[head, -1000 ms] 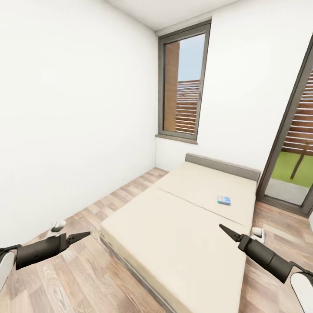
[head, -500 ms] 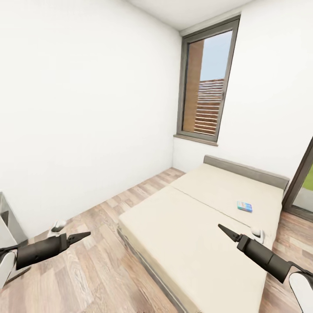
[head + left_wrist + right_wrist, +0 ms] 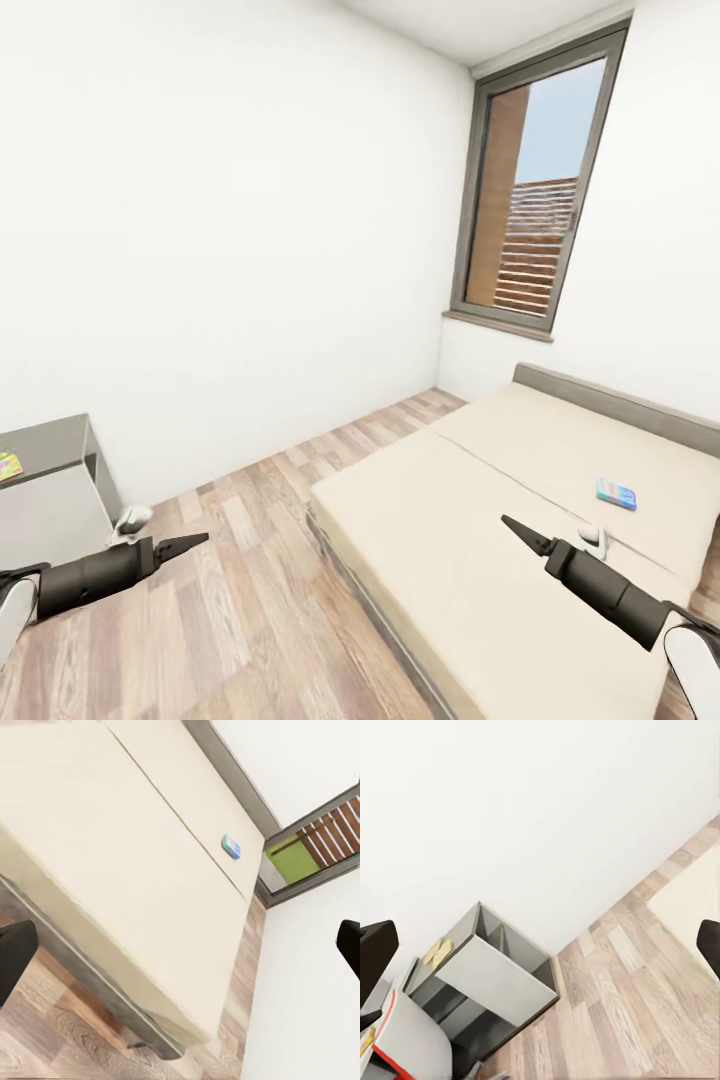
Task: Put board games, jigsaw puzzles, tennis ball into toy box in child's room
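- Bed (image 3: 480, 520): cream mattress with a seam across it, on the plank floor (image 3: 250, 600), its grey headboard against the window wall. In the left wrist view the bed (image 3: 112, 847) spans most of the frame.
- Board game (image 3: 616, 493): a small blue box lying flat on the bed, past the seam, near the headboard end and toward the far side edge. In the left wrist view it (image 3: 231, 846) sits just beyond the seam, near the mattress edge facing the glass door.
- Surface (image 3: 45, 445): a grey desk wing at the left wall. A small multicoloured flat item (image 3: 8, 465) lies on its top at the picture's edge; its kind cannot be determined.
- In the right wrist view the grey desk wing (image 3: 495, 975) stands against the white wall with an open shelf below; two small yellow flat items lie on its top near the wall edge. A red-and-white chair (image 3: 397, 1035) is just beside it.
- Left gripper (image 3: 190, 543): held over the floor, beside the bed, apart from all items. Fingers are spread wide in the left wrist view, holding nothing.
- Right gripper (image 3: 520, 530): held above the bed, well away from the board game. Fingers are spread wide in the right wrist view, holding nothing.
- Window (image 3: 530, 200): tall, grey-framed, above the headboard.
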